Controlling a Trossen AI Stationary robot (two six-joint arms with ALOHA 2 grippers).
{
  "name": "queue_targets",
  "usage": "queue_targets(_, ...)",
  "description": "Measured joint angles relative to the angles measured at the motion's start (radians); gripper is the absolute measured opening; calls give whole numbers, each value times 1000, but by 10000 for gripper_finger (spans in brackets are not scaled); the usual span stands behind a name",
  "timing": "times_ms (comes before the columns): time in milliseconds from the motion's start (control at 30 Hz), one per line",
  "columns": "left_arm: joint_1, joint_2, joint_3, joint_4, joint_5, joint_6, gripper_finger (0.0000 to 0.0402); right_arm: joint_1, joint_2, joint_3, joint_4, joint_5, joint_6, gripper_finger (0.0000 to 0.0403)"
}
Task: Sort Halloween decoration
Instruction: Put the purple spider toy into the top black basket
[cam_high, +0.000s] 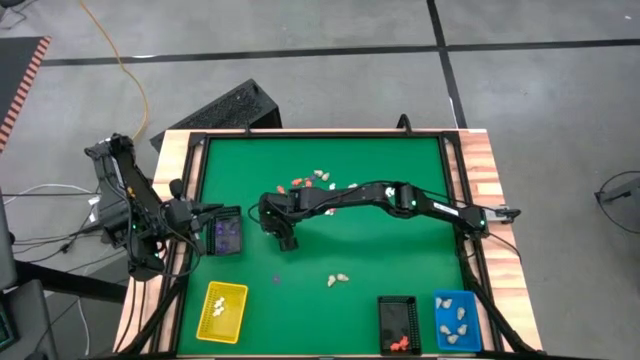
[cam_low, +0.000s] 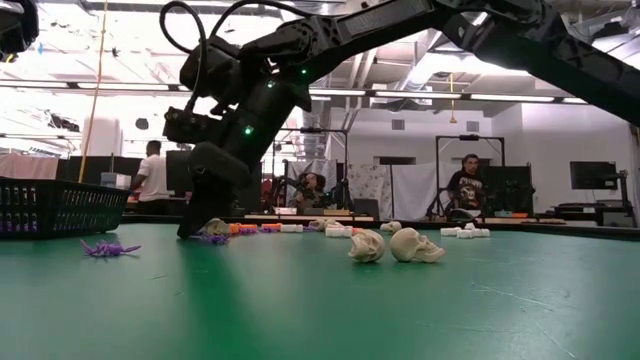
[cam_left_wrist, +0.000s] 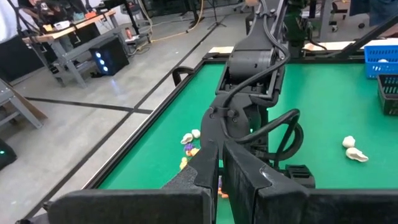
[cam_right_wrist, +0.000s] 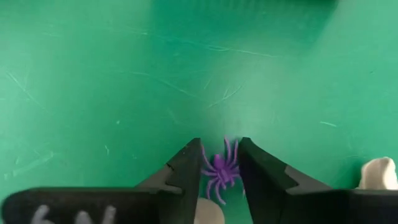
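Now, at the lower centre of the right wrist view, the right gripper (cam_right_wrist: 219, 163) stands over a tiny purple plastic spider (cam_right_wrist: 219, 172) on the green felt table (cam_right_wrist: 93, 93), its fingers half apart and flanking it, not yet pinching. The spider lies straight between them, legs fanned. In the high view, this gripper (cam_high: 285, 238) sits left of centre; the left gripper (cam_high: 205, 215), closed and empty, waits at the left edge beside the black tray of purple figurines (cam_high: 226, 235).
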Motion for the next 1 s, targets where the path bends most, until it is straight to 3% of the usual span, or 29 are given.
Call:
queue_targets(333, 0, 0, 0, 0, 0, -1, 14, -4, 1, 0, -1, -2, 20, 10)
queue_targets(867, 0, 0, 0, 1, 0, -2, 14, -4, -9, 100, -9, 110, -7, 5)
queue_targets(1000, 0, 0, 0, 1, 0, -2, 14, -4, -20, 100, 65, 113, -9, 5)
